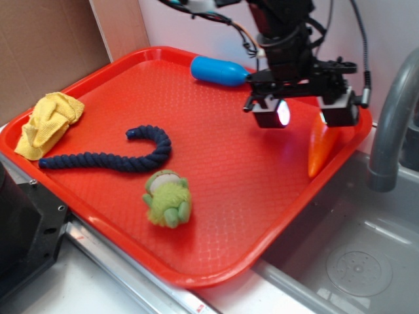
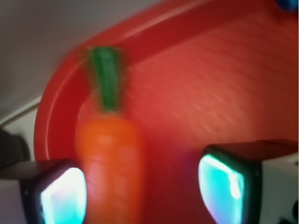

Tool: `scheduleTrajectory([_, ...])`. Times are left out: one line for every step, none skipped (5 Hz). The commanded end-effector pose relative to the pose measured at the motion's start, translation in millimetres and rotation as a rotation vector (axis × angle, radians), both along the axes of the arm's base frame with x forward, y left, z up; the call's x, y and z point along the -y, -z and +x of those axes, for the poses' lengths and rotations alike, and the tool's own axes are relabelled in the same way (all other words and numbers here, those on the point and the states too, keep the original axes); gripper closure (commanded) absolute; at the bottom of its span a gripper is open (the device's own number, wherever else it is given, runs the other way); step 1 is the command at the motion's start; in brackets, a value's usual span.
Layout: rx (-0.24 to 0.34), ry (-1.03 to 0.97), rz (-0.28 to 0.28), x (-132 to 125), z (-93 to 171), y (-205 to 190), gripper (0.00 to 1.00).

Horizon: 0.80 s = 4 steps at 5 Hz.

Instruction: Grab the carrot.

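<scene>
The hand (image 1: 306,112) hangs with its jaws spread wide above the right edge of the red plastic tray (image 1: 216,255), whose floor has a fine pebbled texture. The carrot (image 1: 322,148), smooth orange plastic tapering to a point, lies along that right rim, partly under one finger; the blurred wrist view shows its ribbed green stem near the tray's curved corner. A glossy blue bottle (image 1: 217,70) lies at the upper middle of the exterior view.

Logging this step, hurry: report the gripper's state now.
Gripper: open, holding nothing; the carrot lies between its pads, close to one pad, with a gap to the other.
</scene>
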<state>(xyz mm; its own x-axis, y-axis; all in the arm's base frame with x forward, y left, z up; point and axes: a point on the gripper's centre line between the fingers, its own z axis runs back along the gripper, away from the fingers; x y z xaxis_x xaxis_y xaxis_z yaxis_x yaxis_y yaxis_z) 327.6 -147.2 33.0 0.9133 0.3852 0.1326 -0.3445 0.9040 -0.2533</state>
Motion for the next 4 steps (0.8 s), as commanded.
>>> scheduleTrajectory([0.035,0.047,0.042,13.2,17.8,-16.5,0.0])
scheduleTrajectory([0.035,0.058,0.069,9.6,2.3,-18.3,0.0])
scheduleTrajectory([0.029,0.037,0.059,1.2,-21.9,-9.5,0.0])
scheduleTrajectory([-0.029,0.028,0.022,-6.2,-49.7,5.0,0.0])
